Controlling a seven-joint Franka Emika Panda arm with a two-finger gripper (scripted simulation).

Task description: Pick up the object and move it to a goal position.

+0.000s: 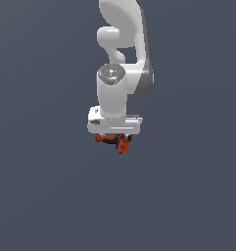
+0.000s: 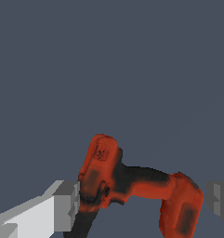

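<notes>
The object is a small red-orange and black drill-shaped tool (image 2: 132, 186). In the wrist view it lies between my two grey fingers (image 2: 62, 207), its red head by one finger and its blocky base by the other. The jaws stand wide apart. One finger's edge meets the head in the picture, and the base meets the other finger. My gripper (image 2: 142, 204) is closed on it. In the exterior view the tool (image 1: 114, 140) shows just under the white hand (image 1: 113, 123), which hides the fingers.
The white arm (image 1: 120, 59) rises straight above the hand in the exterior view. The plain dark grey ground (image 1: 46, 196) fills the rest of both views. No other object and no goal marker shows.
</notes>
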